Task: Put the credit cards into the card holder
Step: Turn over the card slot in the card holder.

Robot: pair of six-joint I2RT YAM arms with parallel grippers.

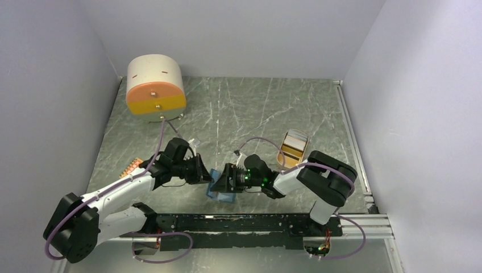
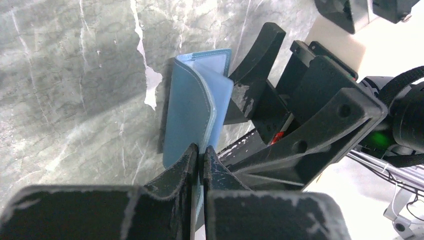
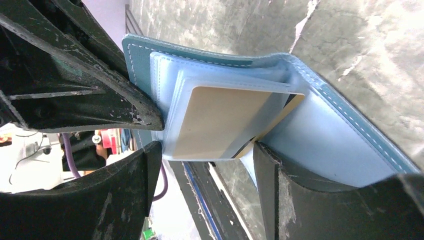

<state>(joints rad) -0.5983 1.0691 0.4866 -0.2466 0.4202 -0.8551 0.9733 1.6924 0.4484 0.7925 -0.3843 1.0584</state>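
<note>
Across the dark veined tabletop (image 1: 256, 108), the biggest thing is a cream and orange drum (image 1: 154, 88) in the far left corner, well clear of the work. Toward the right edge lies an oval tan tray (image 1: 280, 154) with more credit cards (image 1: 293, 145) stacked in it, within the right arm's reach.

Near the middle of the near edge, the two arms meet over the card holder (image 1: 223, 192). The left gripper (image 2: 201, 157) is pinched tight on the edge of one blue flap, apparently to hold the card holder open and steady, so that its pale inner pockets face the other arm.

The right gripper (image 3: 206, 147) stands wide, with one finger on each side of a whitish card (image 3: 220, 120) that sits slanted and mostly inside a pocket. Whether the fingers actually press on the card, I cannot tell. A dark card edge shows just beneath it. The card probably needs squaring and a last push to seat it fully.
</note>
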